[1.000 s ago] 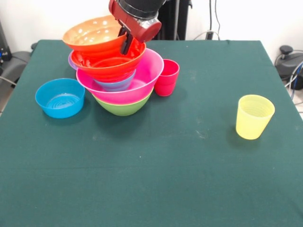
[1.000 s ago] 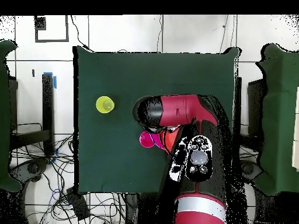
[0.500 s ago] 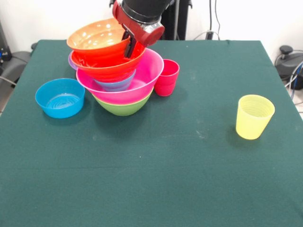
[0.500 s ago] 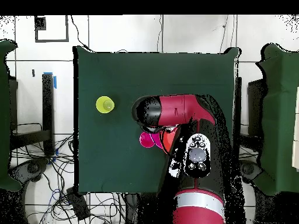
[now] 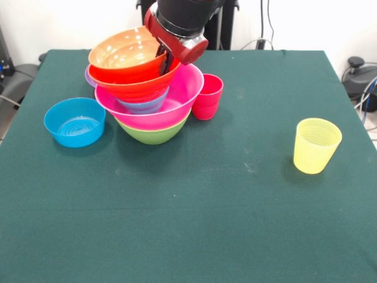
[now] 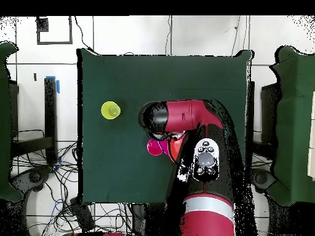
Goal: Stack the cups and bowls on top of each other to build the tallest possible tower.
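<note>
Dark green cloth is covering the counter, lying flat with a few pale scuffs near the middle. Behind it a white wall is showing, with black cables hanging at the far side; from overhead the floor around the counter is lying in pale tiles strewn with wires.

The tower is standing at the back left of the counter. The green bowl is sitting at its base, the large pink bowl is nesting in it, a purple bowl is showing inside the pink one, and a red bowl and an orange bowl are riding above. The orange bowl is tilting, its right rim raised and its glossy inside facing the front view.

The claw is coming down from above at the right rim of the orange bowl. Dark fingers are straddling that rim, so it is reading as clenched on the bowl.

The red cup is standing upright, touching the pink bowl's right side. A blue bowl is sitting alone, just left of the tower. The yellow cup is standing upright, well apart at the right.

Overhead, the arm is hiding most of the tower.
</note>
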`<act>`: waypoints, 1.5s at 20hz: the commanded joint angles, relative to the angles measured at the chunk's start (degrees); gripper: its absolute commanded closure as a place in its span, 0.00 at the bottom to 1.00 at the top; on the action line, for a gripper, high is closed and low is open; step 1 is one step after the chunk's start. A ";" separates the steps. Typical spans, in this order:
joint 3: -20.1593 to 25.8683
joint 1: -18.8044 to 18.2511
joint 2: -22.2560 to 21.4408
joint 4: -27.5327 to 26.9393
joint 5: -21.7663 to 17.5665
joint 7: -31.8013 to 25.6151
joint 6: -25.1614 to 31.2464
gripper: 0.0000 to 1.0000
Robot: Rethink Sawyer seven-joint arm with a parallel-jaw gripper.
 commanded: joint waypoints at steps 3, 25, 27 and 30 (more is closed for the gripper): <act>5.97 0.93 2.55 -3.09 1.12 -3.09 0.92 1.00; 7.20 0.68 3.09 -3.19 3.99 -1.69 -0.61 1.00; 7.20 0.72 3.11 -3.34 4.07 -1.70 -0.42 1.00; 7.21 0.87 3.06 -3.59 4.24 -1.64 0.05 1.00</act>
